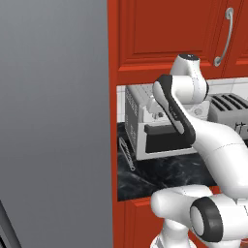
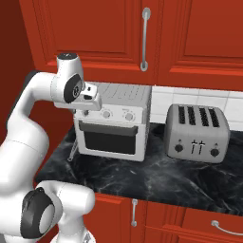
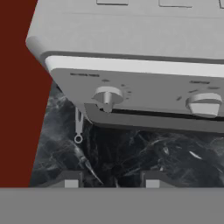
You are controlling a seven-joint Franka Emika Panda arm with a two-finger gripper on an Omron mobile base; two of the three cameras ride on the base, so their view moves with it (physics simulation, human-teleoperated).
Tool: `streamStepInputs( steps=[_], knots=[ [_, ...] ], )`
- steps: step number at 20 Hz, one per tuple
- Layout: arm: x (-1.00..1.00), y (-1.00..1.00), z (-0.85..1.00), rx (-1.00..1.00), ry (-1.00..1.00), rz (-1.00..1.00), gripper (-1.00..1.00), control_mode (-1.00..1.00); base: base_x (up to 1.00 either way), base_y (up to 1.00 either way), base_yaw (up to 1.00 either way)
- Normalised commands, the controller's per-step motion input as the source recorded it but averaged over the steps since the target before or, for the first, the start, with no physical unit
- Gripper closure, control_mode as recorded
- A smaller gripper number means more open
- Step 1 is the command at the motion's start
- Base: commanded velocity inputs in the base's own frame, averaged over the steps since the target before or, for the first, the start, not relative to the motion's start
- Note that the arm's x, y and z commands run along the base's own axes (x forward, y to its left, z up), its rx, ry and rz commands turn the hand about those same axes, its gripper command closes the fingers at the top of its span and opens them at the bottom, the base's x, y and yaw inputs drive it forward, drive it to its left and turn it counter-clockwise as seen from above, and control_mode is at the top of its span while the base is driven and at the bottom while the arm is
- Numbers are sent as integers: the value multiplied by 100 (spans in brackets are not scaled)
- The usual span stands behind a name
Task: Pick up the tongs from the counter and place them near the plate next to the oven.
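Note:
The slim silver tongs lie on the black marble counter, in the narrow strip left of the silver toaster oven. In the right base view only a short piece of the tongs pokes out beside that appliance. In the hand view the tongs lie beyond the toaster oven's corner, ring end nearest. My gripper hangs above the counter in front of the toaster oven's knobs. It is open, with nothing between its fingertips. The blue plate and the wall oven are out of view.
The three-knob toaster oven stands against the back wall, a silver toaster to its right. Red upper cabinets hang low above. A tall grey panel and a red cabinet side wall in the tongs' left.

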Motion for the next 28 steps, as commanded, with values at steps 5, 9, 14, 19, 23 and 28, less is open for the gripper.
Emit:
streamStepInputs(
  steps=[5, 9, 14, 19, 23, 28],
  knots=[
    [-16, 0, 0, 0, 0, 0, -100, -100, 0, 0, 0],
    [-29, 6, 0, 0, 0, 0, -100, -100, 0, 0, 0],
    [-41, 9, 0, 0, -9, 0, -100, -100, 0, 0, 0],
    [-42, 18, -6, 0, -18, 0, -100, -100, 0, 0, 0],
    [-28, 26, -16, 0, -19, 0, -100, -100, 0, 0, 0],
    [-6, 27, -29, 0, -7, 0, -100, -100, 0, 0, 0]
  ],
)
